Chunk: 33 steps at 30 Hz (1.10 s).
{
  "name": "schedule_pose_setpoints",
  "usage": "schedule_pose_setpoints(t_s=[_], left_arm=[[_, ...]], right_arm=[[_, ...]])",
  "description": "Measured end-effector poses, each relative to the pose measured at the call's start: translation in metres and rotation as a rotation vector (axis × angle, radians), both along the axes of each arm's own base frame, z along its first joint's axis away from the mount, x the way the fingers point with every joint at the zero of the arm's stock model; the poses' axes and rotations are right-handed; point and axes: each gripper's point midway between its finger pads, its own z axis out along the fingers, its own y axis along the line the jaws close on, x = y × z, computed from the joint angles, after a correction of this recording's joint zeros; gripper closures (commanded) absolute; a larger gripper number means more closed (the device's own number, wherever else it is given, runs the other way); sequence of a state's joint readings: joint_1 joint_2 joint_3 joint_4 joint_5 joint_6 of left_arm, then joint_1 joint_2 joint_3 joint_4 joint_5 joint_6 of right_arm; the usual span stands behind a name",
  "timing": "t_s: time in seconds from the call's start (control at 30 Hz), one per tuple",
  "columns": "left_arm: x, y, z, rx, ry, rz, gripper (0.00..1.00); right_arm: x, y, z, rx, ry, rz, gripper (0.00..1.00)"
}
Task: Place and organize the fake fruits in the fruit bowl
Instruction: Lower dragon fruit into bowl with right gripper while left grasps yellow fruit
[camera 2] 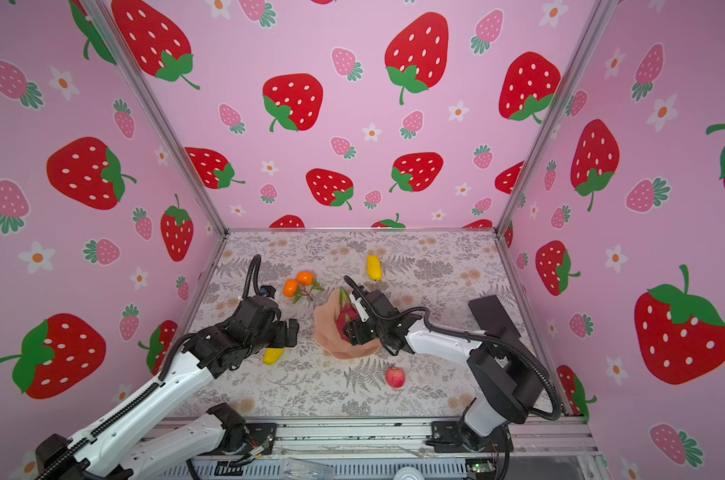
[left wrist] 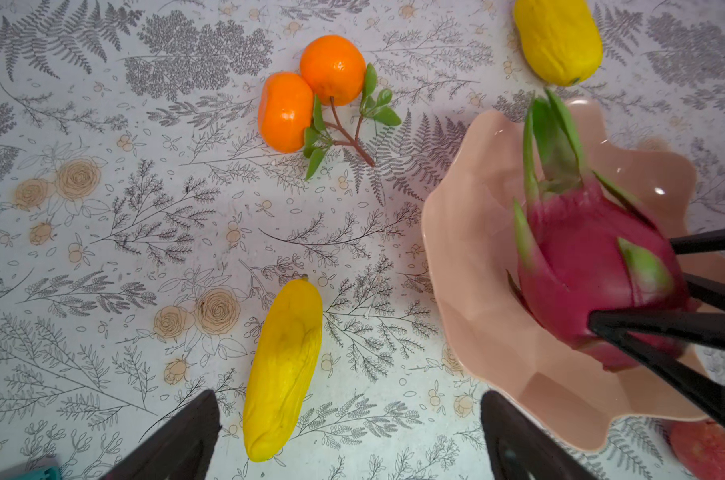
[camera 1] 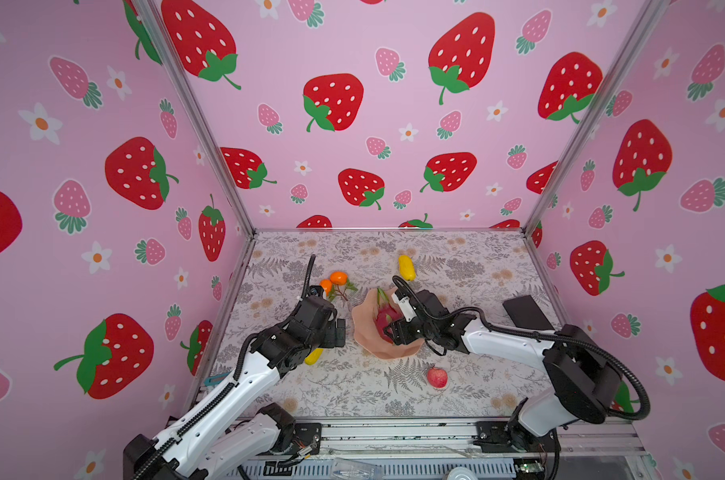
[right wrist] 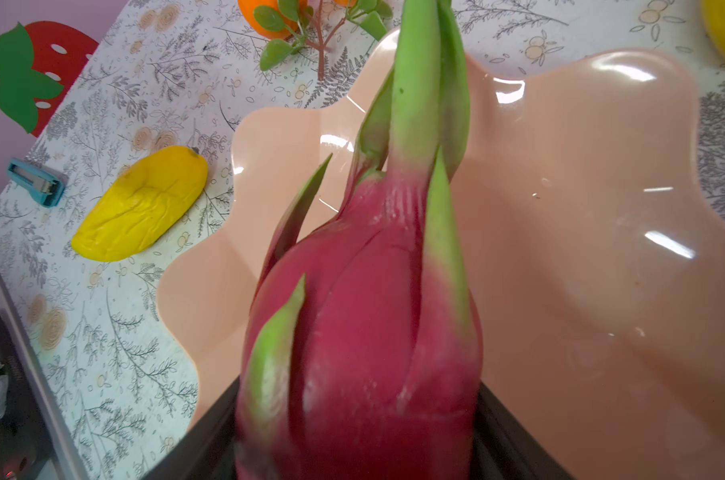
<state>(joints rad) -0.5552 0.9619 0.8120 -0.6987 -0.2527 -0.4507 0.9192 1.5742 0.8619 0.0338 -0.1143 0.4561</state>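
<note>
Grasping the dragon fruit (left wrist: 593, 270) above the fruit bowl (left wrist: 477, 291), right hand (camera 1: 388, 327), left hand (left wrist: 350, 405) released, over yellow fruit (left wrist: 284, 365)

Pink strawberry-print walls (camera 1: 269, 62); floral tabletop (camera 1: 469, 266); alu corner posts (camera 1: 198, 120)

White shells and black joints clad both arms (camera 1: 228, 399), and ribbed black cables (camera 1: 309, 270) looped behind the left claw (camera 1: 341, 332) and right claw (camera 1: 388, 330).
</note>
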Motion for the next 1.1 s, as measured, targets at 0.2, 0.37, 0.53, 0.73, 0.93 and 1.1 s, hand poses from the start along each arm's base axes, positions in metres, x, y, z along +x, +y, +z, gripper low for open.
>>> schedule_pose_setpoints(t_s=[0.2, 0.37, 0.53, 0.73, 0.93, 1.1], left_arm=[[-0.004, 0.019, -0.03, 0.028, 0.126, 0.093, 0.15], [-0.018, 0.026, -0.063, 0.027, 0.234, 0.124, 0.22], [-0.022, 0.029, -0.081, 0.037, 0.301, 0.156, 0.23], [-0.016, 0.034, -0.099, 0.033, 0.318, 0.203, 0.23], [-0.008, 0.034, -0.116, 0.032, 0.336, 0.228, 0.29], [-0.006, 0.032, -0.125, 0.027, 0.354, 0.237, 0.44]], right_arm=[[0.005, 0.004, -0.006, -0.024, 0.003, -0.005, 0.23], [0.005, 0.002, -0.008, -0.042, 0.001, -0.007, 0.16], [0.006, -0.001, -0.008, -0.062, -0.004, -0.007, 0.03], [0.015, 0.006, 0.008, -0.049, -0.048, -0.005, 0.01], [0.019, 0.012, 0.04, -0.012, -0.114, 0.024, 0.01], [0.011, 0.023, 0.083, 0.109, -0.174, 0.095, 0.01]])
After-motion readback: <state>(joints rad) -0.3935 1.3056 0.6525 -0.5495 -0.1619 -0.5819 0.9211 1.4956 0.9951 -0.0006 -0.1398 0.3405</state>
